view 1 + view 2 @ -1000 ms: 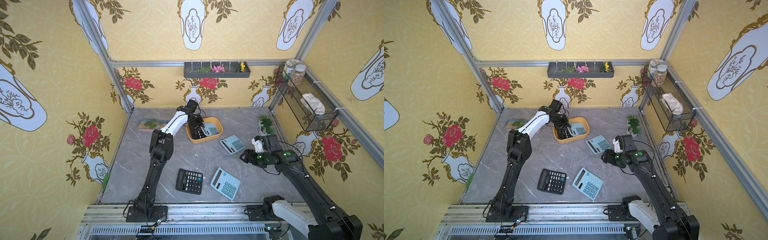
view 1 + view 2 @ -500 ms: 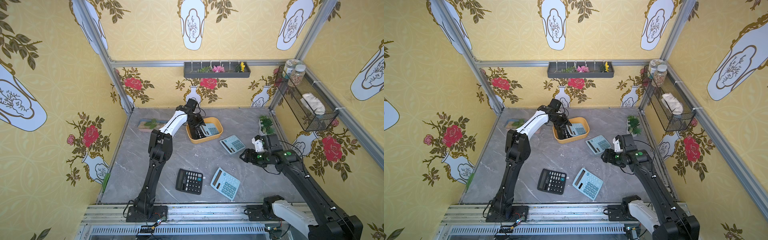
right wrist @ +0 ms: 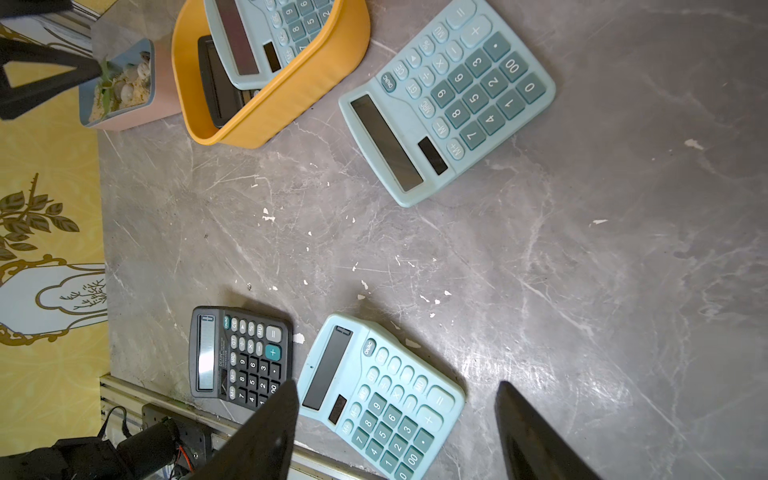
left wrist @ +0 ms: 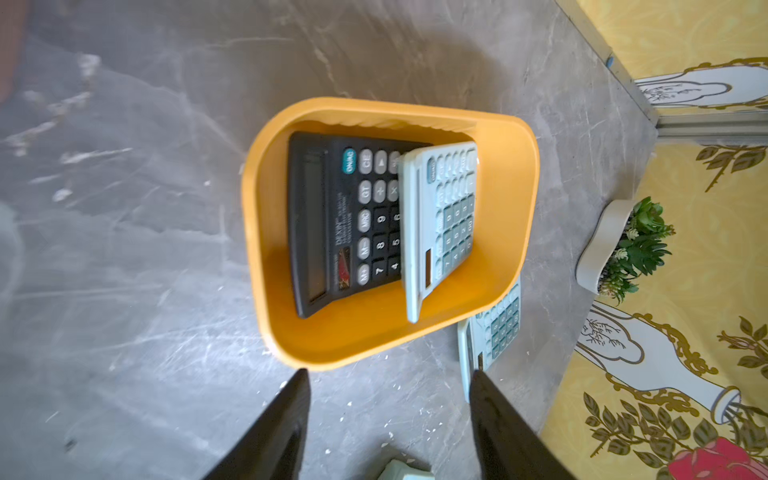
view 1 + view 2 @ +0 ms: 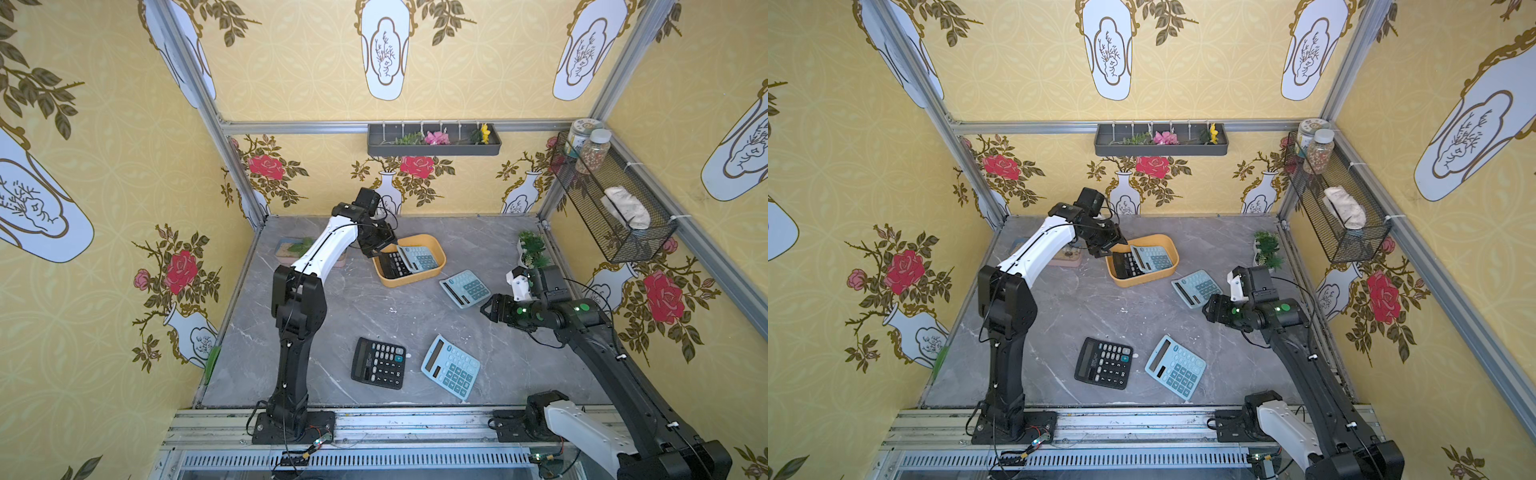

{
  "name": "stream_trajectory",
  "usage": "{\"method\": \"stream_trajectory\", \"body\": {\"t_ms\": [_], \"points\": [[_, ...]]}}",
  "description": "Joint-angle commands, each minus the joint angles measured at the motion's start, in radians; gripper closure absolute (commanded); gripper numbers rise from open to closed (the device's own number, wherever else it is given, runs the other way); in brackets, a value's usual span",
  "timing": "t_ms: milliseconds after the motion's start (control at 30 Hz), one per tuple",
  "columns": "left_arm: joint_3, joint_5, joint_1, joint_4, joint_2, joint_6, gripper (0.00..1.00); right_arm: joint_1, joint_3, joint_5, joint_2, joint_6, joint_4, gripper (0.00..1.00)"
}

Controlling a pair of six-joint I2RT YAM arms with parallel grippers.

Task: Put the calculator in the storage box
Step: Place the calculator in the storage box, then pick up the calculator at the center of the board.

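Plainly both jaws gape empty: left just outside the storage box rim, right above open tabletop.

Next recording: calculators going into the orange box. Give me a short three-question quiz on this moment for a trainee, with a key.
1. How many calculators lie inside the storage box?
2. True or false: the left gripper is clamped on a calculator.
3. Which calculators lie on the table outside the box? A) two light blue, one black; B) one light blue, two black; C) three black.

Key:
1. Two: a black calculator with a light blue calculator leaning on it.
2. False: its jaws stand open and empty.
3. A.
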Motion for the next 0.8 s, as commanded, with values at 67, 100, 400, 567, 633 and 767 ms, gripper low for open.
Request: {"method": "stream_trajectory", "body": {"t_ms": [67,100,400,567,633,767], "points": [[-0.214,0.003,-0.138,0.069,-0.139,-0.038,0.51,-0.001,0.016,0.01,-0.027,-0.004,-0.034,0.27],[-0.254,0.011,-0.161,0.1,-0.158,-0.063,0.52,-0.002,0.015,0.013,-0.031,-0.002,-0.037,0.27],[-0.484,0.058,-0.3,0.387,-0.157,-0.281,0.54,-0.003,0.018,0.03,-0.069,-0.003,-0.071,0.27],[-0.424,0.091,-0.335,0.458,-0.04,-0.331,0.54,-0.005,0.015,0.038,-0.071,-0.009,-0.074,0.27],[-0.402,0.093,-0.345,0.482,-0.009,-0.349,0.54,-0.006,0.013,0.038,-0.071,-0.011,-0.075,0.27],[-0.366,0.094,-0.355,0.53,0.034,-0.388,0.54,-0.01,0.013,0.038,-0.068,-0.014,-0.073,0.27]]}}
